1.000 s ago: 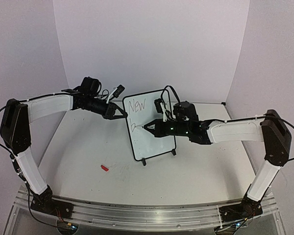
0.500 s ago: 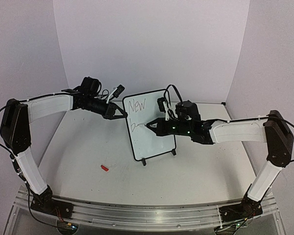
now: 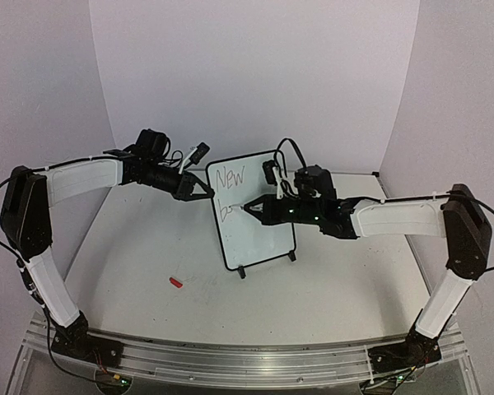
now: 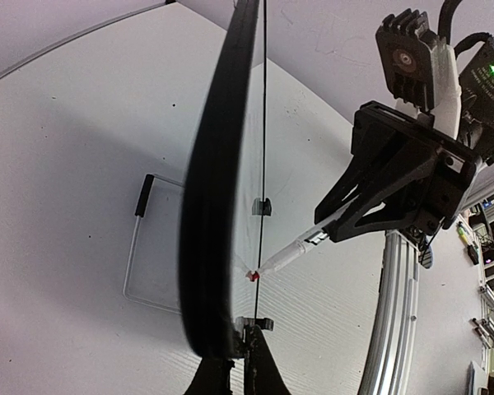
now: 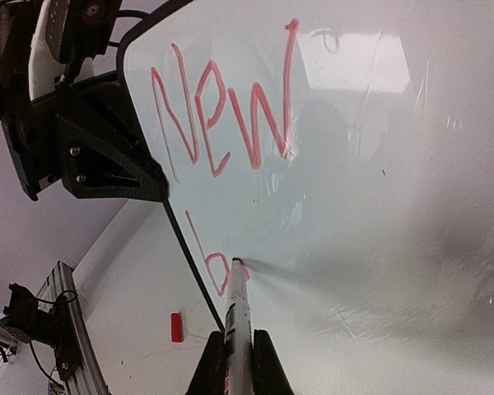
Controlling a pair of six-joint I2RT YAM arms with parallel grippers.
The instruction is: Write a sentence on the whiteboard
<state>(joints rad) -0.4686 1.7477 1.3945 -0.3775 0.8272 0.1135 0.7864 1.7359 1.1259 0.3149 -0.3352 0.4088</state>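
Observation:
The whiteboard (image 3: 263,234) stands upright on two black feet mid-table. The sentence on it reads "New" (image 3: 230,177) with a "b" below; the right wrist view shows this red lettering (image 5: 222,115). My left gripper (image 3: 207,189) is shut on the board's left frame edge (image 4: 210,206), its own jaws low in the left wrist view (image 4: 237,358). My right gripper (image 3: 262,212) is shut on a white marker (image 5: 237,304). The marker's tip touches the board (image 5: 379,206) just right of the "b" (image 5: 210,263). The marker also shows in the left wrist view (image 4: 284,257).
A small red marker cap (image 3: 176,282) lies on the table left of the board, and also shows in the right wrist view (image 5: 175,327). The board's feet (image 3: 241,271) rest on the white tabletop. White walls enclose the back and sides.
The marker tip has moved slightly up on the second line, beside the "b", with the right wrist shifting a little. The left arm and the board have not moved.

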